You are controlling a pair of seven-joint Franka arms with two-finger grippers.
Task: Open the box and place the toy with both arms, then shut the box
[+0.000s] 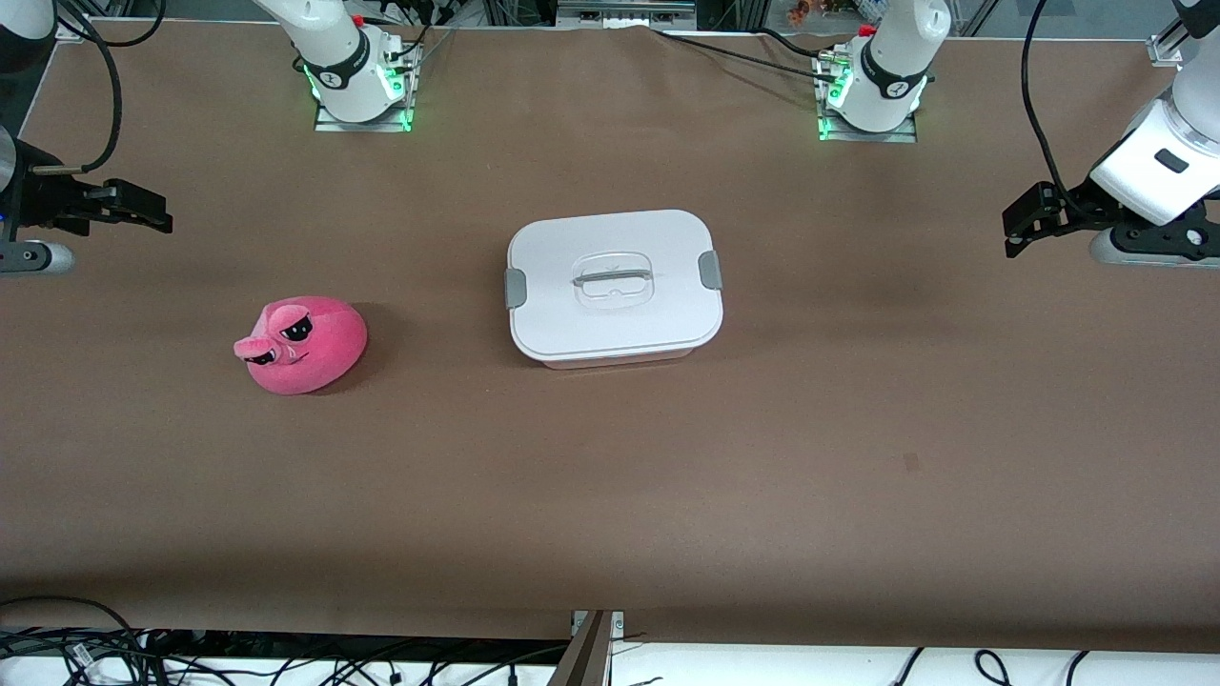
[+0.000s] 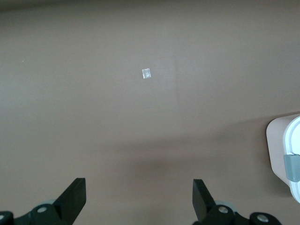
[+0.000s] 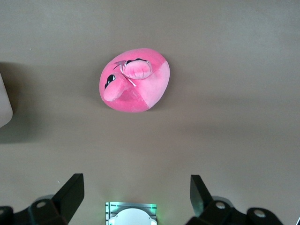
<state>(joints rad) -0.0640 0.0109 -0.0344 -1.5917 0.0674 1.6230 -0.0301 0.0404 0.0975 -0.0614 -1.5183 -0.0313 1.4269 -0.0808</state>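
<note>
The box (image 1: 615, 286) stands shut at the middle of the table, white lid on, a grey clip at each end and its grey handle (image 1: 615, 278) lying flat. Its edge shows in the left wrist view (image 2: 287, 150) and a corner in the right wrist view (image 3: 3, 105). The pink toy (image 1: 303, 343) lies on the table toward the right arm's end, also in the right wrist view (image 3: 136, 86). My right gripper (image 1: 157, 221) (image 3: 136, 192) is open and empty, up over its end of the table. My left gripper (image 1: 1012, 233) (image 2: 139, 194) is open and empty over the left arm's end.
The two arm bases (image 1: 360, 81) (image 1: 872, 90) stand with green lights at the table's farthest edge. A small pale patch (image 2: 146, 73) lies on the brown tabletop (image 1: 610, 495). Cables hang below the nearest table edge (image 1: 286, 667).
</note>
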